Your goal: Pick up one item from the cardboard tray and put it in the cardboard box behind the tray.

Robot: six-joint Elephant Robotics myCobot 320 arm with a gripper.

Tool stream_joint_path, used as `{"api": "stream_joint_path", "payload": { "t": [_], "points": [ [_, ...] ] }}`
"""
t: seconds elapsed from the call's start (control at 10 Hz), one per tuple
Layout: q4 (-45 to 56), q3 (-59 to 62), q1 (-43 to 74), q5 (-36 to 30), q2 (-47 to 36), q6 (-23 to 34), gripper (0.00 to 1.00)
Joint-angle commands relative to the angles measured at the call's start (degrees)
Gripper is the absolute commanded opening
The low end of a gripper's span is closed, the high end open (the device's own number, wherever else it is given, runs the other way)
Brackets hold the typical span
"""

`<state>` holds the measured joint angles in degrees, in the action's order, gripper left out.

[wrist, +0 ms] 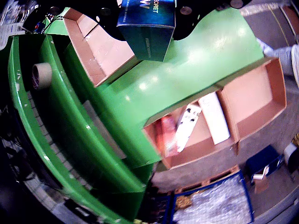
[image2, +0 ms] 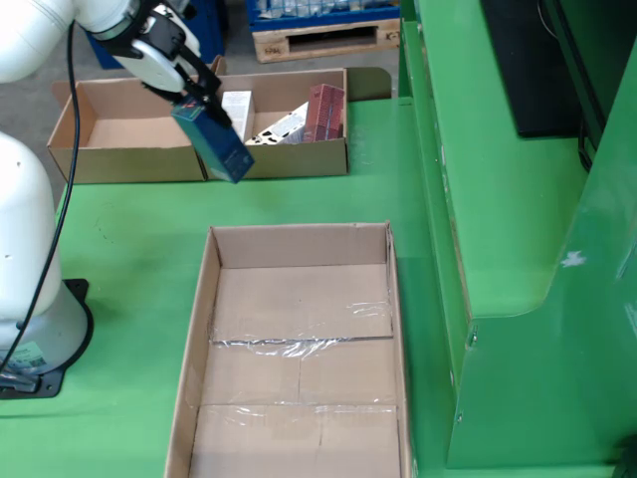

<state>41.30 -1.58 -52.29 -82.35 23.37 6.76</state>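
Observation:
My gripper [image2: 195, 98] is shut on a dark blue box [image2: 215, 145] and holds it in the air, tilted, just in front of the cardboard tray [image2: 279, 165]. The wrist view shows the blue box [wrist: 147, 25] close up at the top. In the tray lie a white box [image2: 236, 104], a white and black packet [image2: 279, 125] and a red box [image2: 324, 112]; its left compartment is bare. A large empty cardboard box [image2: 299, 349] lies open on the green table, nearer the fixed camera. It also shows in the wrist view [wrist: 96, 49].
The white robot base [image2: 30, 329] stands at the left with a black cable hanging beside it. A tall green wall [image2: 518, 229] borders the table on the right. A tape roll [wrist: 42, 74] sits on a green ledge. Pallets [image2: 318, 40] stand behind the tray.

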Motion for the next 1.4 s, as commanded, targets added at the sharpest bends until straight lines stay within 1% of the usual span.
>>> {"api": "stream_joint_path", "payload": {
  "t": [0.0, 0.1, 0.3, 0.4, 0.5, 0.6, 0.7, 0.9, 1.0, 1.1, 1.2, 1.3],
  "points": [
    [1.0, -17.0, -17.4, 2.0, -11.8, -2.0, 0.0],
    [-0.5, -24.6, -22.5, 2.9, -16.7, -3.4, 0.0],
    [-0.5, -24.6, -22.5, 2.9, -16.7, -3.4, 0.0],
    [2.8, -33.9, -38.4, 4.6, -25.2, -9.2, 0.0],
    [2.8, -33.9, -38.4, 4.6, -25.2, -9.2, 0.0],
    [4.1, -35.0, -42.2, 5.0, -26.9, -10.4, 0.0],
    [4.1, -35.0, -42.2, 5.0, -26.9, -10.4, 0.0],
    [6.9, -37.4, -49.4, 4.7, -30.3, -11.1, 0.0],
    [6.9, -37.4, -49.4, 4.7, -30.3, -11.1, 0.0],
    [8.3, -40.8, -55.7, 4.7, -33.5, -12.8, 0.0],
    [8.3, -40.8, -55.7, 4.7, -33.5, -12.8, 0.0],
    [10.8, -42.5, -61.8, 4.5, -36.3, -15.0, 0.0]
  ]
}}
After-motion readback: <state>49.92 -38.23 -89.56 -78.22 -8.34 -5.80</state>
